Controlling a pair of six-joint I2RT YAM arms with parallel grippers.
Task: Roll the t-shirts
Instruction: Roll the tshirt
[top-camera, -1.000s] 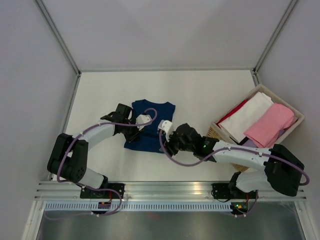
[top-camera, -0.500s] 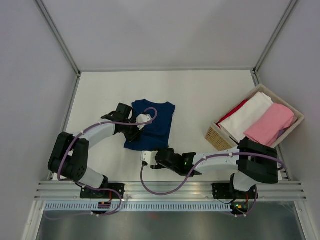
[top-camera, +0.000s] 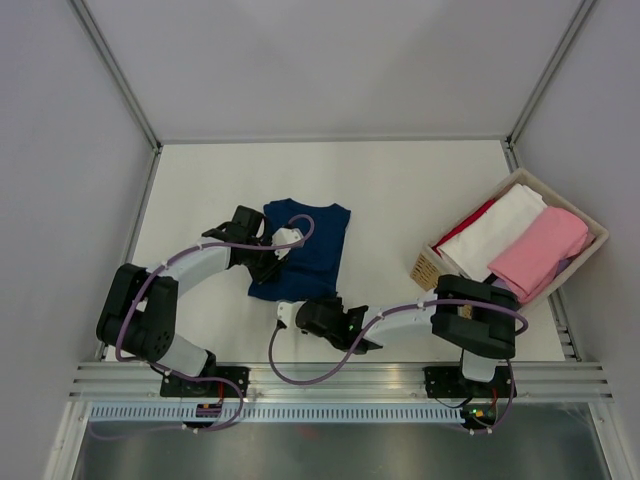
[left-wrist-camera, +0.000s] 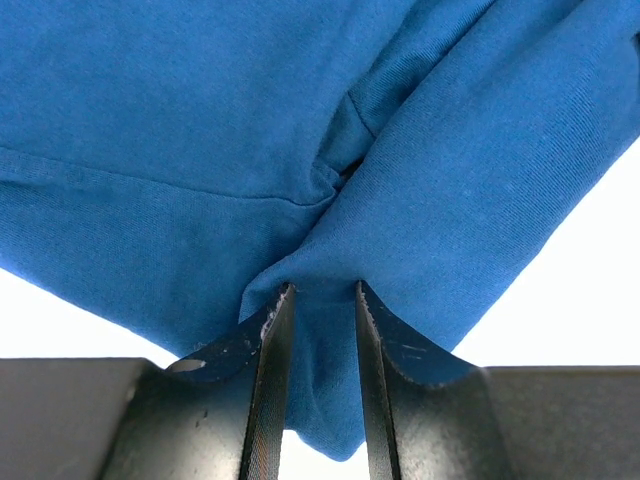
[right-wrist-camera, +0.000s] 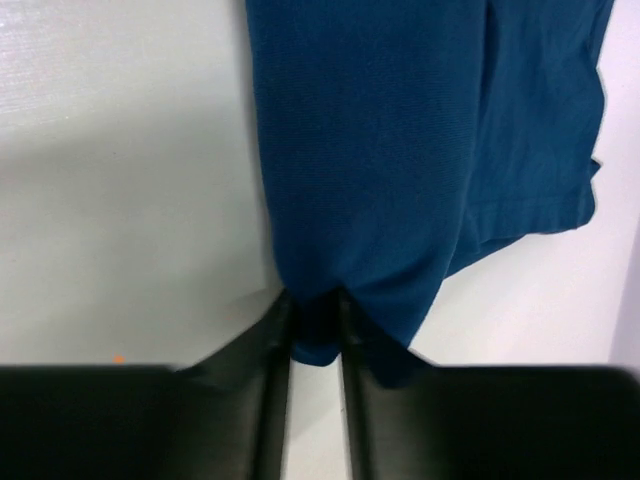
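The navy t-shirt (top-camera: 322, 250) lies flat on the white table (top-camera: 410, 190), left of centre, collar toward the far wall. The left gripper (left-wrist-camera: 322, 292) has its jaws narrowed on a small fold at the shirt's left edge. The right gripper (right-wrist-camera: 314, 296) is closed tight on a pinch of the near hem.

Both bites look shallow, so a quick lift could probably let the cloth slip out. Uneven pulls from the 2 arms would likely skew the fold and leave a loose, crooked roll.

The tabletop is smooth and gives the cloth little friction. Pale walls enclose it. A wicker basket (top-camera: 428, 268) at the right holds white (top-camera: 500, 230) and pink (top-camera: 540, 250) shirts.
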